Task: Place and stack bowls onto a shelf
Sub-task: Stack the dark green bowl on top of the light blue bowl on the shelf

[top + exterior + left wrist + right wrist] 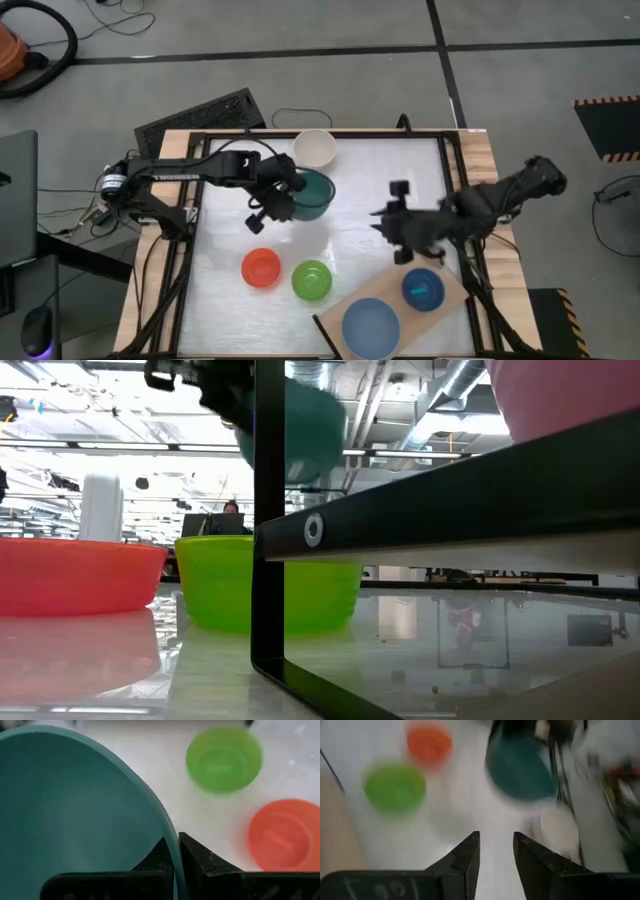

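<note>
My left gripper [283, 196] is shut on the dark teal bowl [310, 194], which it carries above the table's far middle; the low view shows the bowl [305, 425] raised in the air. The cream-white bowl [314, 148] sits at the far edge. The red bowl [261, 268] and lime green bowl [311, 279] rest on the table near its front. On the light-wood shelf [362, 300] at the near right sit the slate blue bowl [371, 326] and the cyan bowl [423, 289]. My right gripper [400, 240] hovers open beside the shelf, holding nothing. My left gripper pinches the dark teal bowl's rim [172, 851], one finger [152, 860] inside the bowl and one finger [200, 860] outside. The fingers come from the table's left side. The bowl is lifted clear of the table and tilted.
A black frame [195, 215] borders the white table top. Its bars [268, 520] cross close in front of the low view. A pink thing [560, 395] shows at that view's upper right. Open table lies between the teal bowl and the shelf.
</note>
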